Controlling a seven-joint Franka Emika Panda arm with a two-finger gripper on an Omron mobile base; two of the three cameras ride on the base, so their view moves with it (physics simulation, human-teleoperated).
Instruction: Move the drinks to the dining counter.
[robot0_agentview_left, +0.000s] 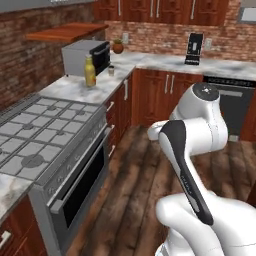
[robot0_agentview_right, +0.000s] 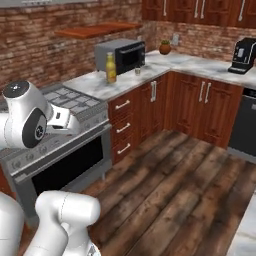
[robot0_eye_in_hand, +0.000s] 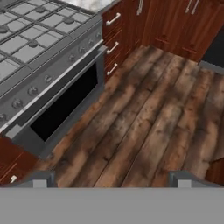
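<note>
Bottle (robot0_agentview_left: 90, 71), yellow and tall, stands far ahead of the gripper (robot0_eye_in_hand: 112, 179), whose jaws are wide and hold nothing. It looks light, stiff and tippy; grab its middle.

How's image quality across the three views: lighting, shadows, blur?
Left base view: flat, even rendered light, soft overall; the yellow bottle by the microwave is small and blurry. Right base view: same even light, no glare on the marble worktop, label unreadable. Hand view: blurriest; floor planks smeared, oven door dark, no hard shadows.
</note>
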